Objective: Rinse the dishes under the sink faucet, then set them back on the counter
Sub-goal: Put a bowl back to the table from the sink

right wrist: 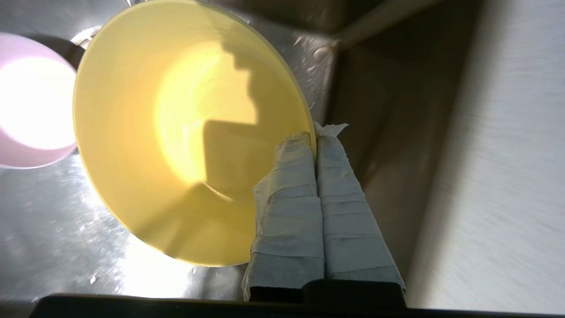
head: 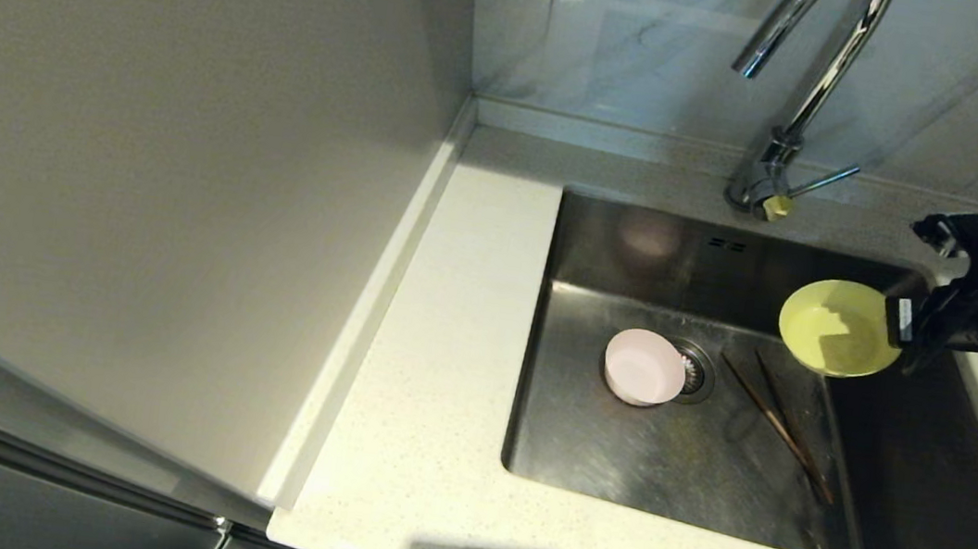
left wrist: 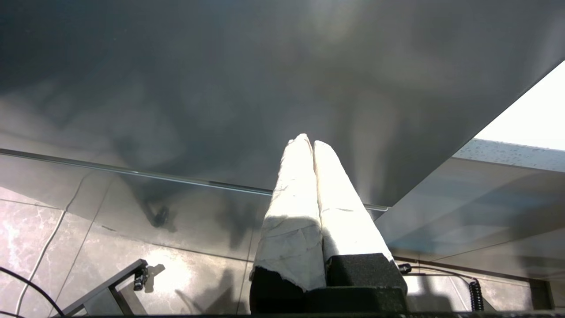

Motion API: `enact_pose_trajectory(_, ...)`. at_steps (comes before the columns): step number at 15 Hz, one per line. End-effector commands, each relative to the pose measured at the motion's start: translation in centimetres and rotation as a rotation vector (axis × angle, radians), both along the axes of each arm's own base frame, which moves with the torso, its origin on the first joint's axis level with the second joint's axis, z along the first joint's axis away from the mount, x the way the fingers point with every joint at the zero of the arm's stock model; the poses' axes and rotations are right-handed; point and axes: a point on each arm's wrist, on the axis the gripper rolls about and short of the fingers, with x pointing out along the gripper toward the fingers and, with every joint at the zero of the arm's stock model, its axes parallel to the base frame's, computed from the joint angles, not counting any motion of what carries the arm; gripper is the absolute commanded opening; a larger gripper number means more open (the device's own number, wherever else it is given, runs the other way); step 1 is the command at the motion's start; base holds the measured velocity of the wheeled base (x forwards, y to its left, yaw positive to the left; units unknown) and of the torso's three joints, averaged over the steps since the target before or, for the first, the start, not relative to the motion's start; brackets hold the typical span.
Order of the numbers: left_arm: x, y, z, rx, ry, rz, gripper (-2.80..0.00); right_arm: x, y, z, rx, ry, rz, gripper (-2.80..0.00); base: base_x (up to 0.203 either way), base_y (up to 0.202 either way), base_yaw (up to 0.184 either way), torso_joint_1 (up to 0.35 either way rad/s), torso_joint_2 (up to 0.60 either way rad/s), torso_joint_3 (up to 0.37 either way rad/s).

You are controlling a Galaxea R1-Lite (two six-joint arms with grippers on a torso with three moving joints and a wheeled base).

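Observation:
My right gripper (head: 898,322) (right wrist: 314,138) is shut on the rim of the pale-yellow bowl (head: 839,328) (right wrist: 185,132), holding it tilted above the right half of the steel sink (head: 616,458). On the sink floor beside the round drain (head: 696,372) sits the pale-pink bowl (head: 643,366) (right wrist: 26,101). Two brown chopsticks (head: 777,422) lie crossed on the sink floor right of the drain. The chrome faucet (head: 801,89) rises behind the sink, its spout over the back left part; no water shows. My left gripper (left wrist: 312,142) is shut and empty, parked low by a dark cabinet front.
The off-white counter (head: 439,380) runs left of and in front of the sink. A tall grey panel (head: 165,179) stands on the left. Grey marbled wall tile (head: 630,40) backs the faucet, whose thin side lever (head: 827,181) points right.

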Motion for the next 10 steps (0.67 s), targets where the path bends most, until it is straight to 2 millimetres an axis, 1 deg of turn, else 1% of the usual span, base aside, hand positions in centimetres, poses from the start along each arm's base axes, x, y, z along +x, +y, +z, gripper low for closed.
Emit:
enact_pose_trajectory(1, 0.0, 0.0, 0.0, 0.000, -0.003, 0.001, -2.80, -2.5, 0.1, 3.7, -0.014, -0.084, -0.006, -2.80, 0.000, 0.000, 0.000, 0.000, 0.00, 0.000)
enact_pose_trajectory(6, 0.0, 0.0, 0.0, 0.000, -0.003, 0.001, -2.80, -6.2, 0.6, 8.4, -0.024, -0.188, 0.002, -2.80, 0.000, 0.000, 0.000, 0.000, 0.00, 0.000)
enact_pose_trajectory(10, 0.0, 0.0, 0.0, 0.000, -0.003, 0.001, -2.80, -7.3, 0.4, 12.7, -0.066, -0.352, -0.019, -2.80, 0.000, 0.000, 0.000, 0.000, 0.00, 0.000)
